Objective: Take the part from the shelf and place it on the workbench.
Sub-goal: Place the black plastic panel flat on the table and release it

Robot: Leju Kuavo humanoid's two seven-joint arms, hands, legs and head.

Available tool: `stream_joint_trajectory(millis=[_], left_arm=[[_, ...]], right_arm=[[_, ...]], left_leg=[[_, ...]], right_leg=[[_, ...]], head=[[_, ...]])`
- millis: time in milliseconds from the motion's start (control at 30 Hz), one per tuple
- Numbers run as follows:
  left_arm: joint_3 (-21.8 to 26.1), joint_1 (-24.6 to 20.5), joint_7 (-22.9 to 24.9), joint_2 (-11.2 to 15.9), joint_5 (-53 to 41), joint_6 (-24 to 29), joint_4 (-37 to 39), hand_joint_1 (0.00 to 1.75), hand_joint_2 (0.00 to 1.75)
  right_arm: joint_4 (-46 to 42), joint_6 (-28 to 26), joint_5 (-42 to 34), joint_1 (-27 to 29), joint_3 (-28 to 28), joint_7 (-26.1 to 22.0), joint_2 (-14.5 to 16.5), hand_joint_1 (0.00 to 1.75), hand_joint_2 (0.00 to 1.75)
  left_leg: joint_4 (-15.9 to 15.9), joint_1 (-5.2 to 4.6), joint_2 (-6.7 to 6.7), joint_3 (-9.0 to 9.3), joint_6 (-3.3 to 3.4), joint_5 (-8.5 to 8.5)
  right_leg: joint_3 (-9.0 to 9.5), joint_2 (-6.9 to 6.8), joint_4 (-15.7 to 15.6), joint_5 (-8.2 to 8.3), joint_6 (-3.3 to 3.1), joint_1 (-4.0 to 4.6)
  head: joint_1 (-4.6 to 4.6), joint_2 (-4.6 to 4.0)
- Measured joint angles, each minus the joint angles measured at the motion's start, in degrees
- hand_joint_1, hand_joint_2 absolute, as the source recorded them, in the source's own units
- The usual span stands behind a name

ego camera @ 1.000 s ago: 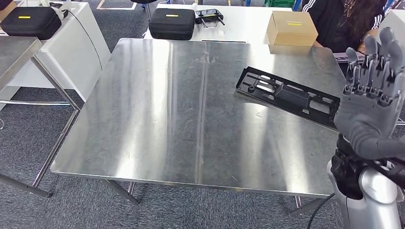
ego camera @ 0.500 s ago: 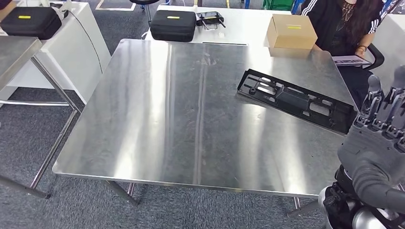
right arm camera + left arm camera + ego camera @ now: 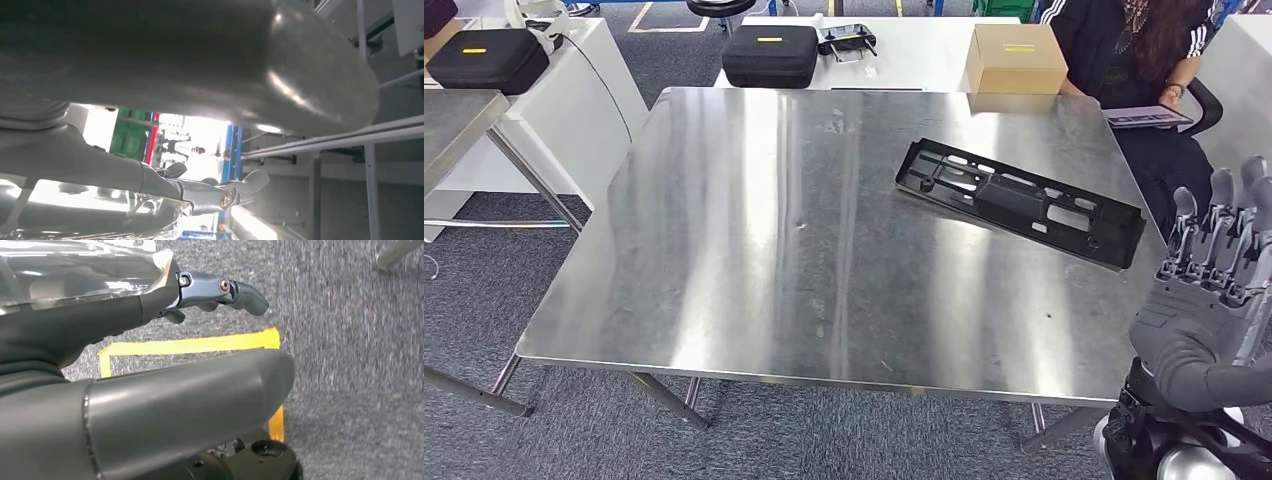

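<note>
Black part on steel workbench, right hand clear of it

We find the black part (image 3: 1020, 203) lying flat on the workbench (image 3: 754, 230), near its far right corner, long axis running from far-left to near-right. Our right hand (image 3: 1209, 300) is raised just off the bench's right edge, fingers upright and spread, holding nothing; the part lies forward and left of it. Our left hand (image 3: 150, 385) hangs over the floor, apparently empty. We judge placement complete.

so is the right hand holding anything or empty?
Empty: the right hand is raised with fingers spread, apart from the black plastic part lying flat on the workbench.
</note>
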Motion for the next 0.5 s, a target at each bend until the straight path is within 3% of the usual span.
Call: stream_joint_trajectory(millis=[67,100,133,167,267,300,333,433,500], left_arm=[[0.0,0.0,-0.1,0.0,-0.1,-0.2,0.0,0.00,0.00],[0.0,0.0,-0.1,0.0,-0.2,-0.3,0.0,0.00,0.00],[0.0,0.1,-0.1,0.0,-0.2,-0.4,0.0,0.00,0.00],[0.0,0.1,-0.1,0.0,-0.3,-0.5,0.0,0.00,0.00],[0.0,0.1,-0.1,0.1,-0.4,-0.8,0.0,0.00,0.00],[0.0,0.0,-0.1,0.1,-0.4,-0.8,0.0,0.00,0.00],[0.0,0.0,-0.1,0.2,-0.5,-0.9,0.0,0.00,0.00],[0.0,0.1,-0.1,0.3,-0.6,-1.1,0.0,0.00,0.00],[0.0,0.1,-0.1,0.3,-0.6,-1.2,0.0,0.00,0.00]], right_arm=[[0.2,-0.2,0.1,1.1,-0.6,-0.4,0.0,0.00,0.00],[0.3,-0.3,0.2,1.7,-0.9,-0.6,0.0,0.00,0.00],[0.4,-0.5,0.3,2.3,-1.1,-0.7,0.0,0.00,0.00],[0.5,-0.7,0.4,2.8,-1.3,-0.8,0.0,0.00,0.00],[0.6,-1.0,0.6,3.8,-2.0,-0.9,0.0,0.00,0.00],[0.6,-1.0,0.6,4.0,-2.2,-0.9,0.0,0.00,0.00],[0.6,-1.0,0.6,4.2,-2.3,-1.0,0.0,0.00,0.00],[0.6,-1.1,0.7,4.8,-2.6,-1.1,-0.2,0.00,0.00],[0.6,-1.1,0.7,5.0,-3.0,-1.1,-0.3,0.00,0.00]], left_leg=[[7.2,-0.02,0.02,-2.90,-0.04,-4.59],[10.3,-0.03,0.01,-3.97,-0.02,-5.95],[11.6,-0.03,0.01,-4.19,0.09,-6.18],[10.8,-0.05,0.01,-3.25,0.31,-5.34],[-0.1,-0.34,-0.01,3.95,1.25,-1.20],[-2.7,-0.56,-0.02,5.47,1.41,-0.49],[-4.0,-0.80,-0.03,6.07,1.48,-0.28],[-4.7,-1.09,0.09,5.18,2.07,0.88],[-5.2,-0.90,0.35,4.18,2.83,2.14]], right_leg=[[-0.81,-0.08,0.0,0.52,-0.98,0.51],[-1.23,-0.12,0.0,0.77,-1.31,0.76],[-1.62,-0.14,0.1,1.03,-1.51,1.01],[-1.93,-0.14,0.1,1.29,-1.61,1.20],[-2.46,-0.08,0.0,2.10,-1.22,1.58],[-2.52,-0.07,0.0,2.37,-0.90,1.67],[-2.57,-0.08,0.0,2.65,-0.52,1.70],[-3.08,-0.17,0.0,3.17,0.60,1.66],[-4.49,-0.24,2.7,0.76,0.41,1.69]], head=[[-0.14,0.00],[-0.17,0.00],[-0.17,0.00],[-0.16,0.00],[-0.12,0.00],[-0.09,0.00],[-0.09,0.00],[-0.06,0.00],[0.13,0.00]])
